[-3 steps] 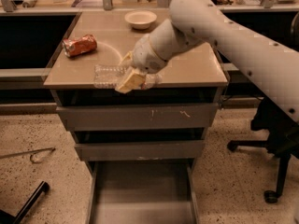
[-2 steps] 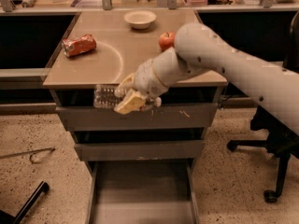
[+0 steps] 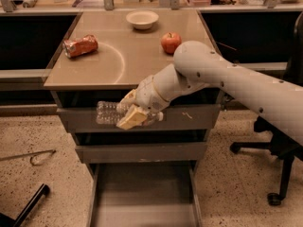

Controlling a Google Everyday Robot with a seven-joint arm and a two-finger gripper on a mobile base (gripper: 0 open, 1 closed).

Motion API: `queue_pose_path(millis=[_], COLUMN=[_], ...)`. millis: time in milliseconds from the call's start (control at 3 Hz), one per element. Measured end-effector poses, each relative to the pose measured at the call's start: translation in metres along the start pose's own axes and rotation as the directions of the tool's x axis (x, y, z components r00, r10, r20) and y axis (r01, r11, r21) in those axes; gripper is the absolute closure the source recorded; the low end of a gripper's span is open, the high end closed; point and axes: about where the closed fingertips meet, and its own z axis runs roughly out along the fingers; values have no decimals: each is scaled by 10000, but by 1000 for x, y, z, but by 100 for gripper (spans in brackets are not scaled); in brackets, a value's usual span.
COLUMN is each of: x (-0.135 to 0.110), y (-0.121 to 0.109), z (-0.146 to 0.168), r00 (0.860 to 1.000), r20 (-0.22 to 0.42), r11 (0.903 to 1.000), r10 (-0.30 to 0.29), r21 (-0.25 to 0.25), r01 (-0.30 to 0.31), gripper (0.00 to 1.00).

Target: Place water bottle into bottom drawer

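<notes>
Lowered hand (image 3: pixel 136 113) grips water bottle (image 3: pixel 107 113) before top drawer (image 3: pixel 199 118).

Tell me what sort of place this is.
Probably an office or lab: grey cabinet with bottom drawer open, rolling office chair; the gripper holds the water bottle before the top drawer.

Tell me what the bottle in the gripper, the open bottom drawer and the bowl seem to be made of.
The water bottle, held by the gripper in front of the top drawer: thin clear plastic, see-through and crinkled. The bottom drawer: likely painted sheet metal, matte grey with thin flat walls. The bowl: smooth off-white, perhaps ceramic or plastic; cannot tell which.
</notes>
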Motion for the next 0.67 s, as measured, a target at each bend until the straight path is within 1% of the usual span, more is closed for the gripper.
queue_pose_path(millis=[333, 667], x=[63, 132], y=[17, 46], z=[25, 65], r00=[9960, 9806], r20=[-130, -770], r11=[9958, 9819], r10=[888, 1804], r21=[258, 731], r01=[-884, -1749], gripper=[100, 100])
